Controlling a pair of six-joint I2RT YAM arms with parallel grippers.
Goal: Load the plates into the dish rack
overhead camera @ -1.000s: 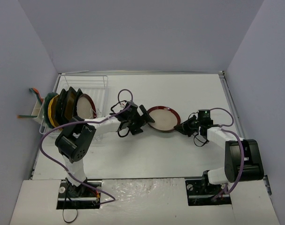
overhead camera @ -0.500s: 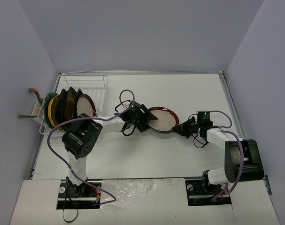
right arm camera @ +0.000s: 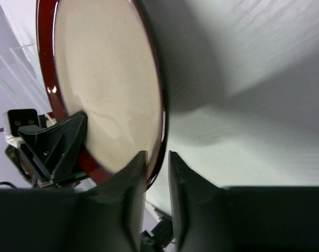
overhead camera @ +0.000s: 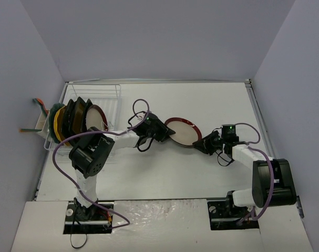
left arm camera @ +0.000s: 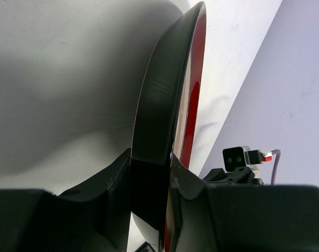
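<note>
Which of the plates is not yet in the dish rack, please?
The round cream plate with the red rim, held mid-table by the left gripper; the other plates stand in the dish rack.

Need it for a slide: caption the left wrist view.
Left gripper pinching the round red-rimmed cream plate, viewed edge-on.

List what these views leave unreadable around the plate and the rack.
Top view: racked plates overlap edge-on in the dish rack; count unclear.
Right wrist: whether the right pincer presses the red-rimmed plate; contact unclear.
Left wrist: the plate's face, edge-on in the left pincer.
</note>
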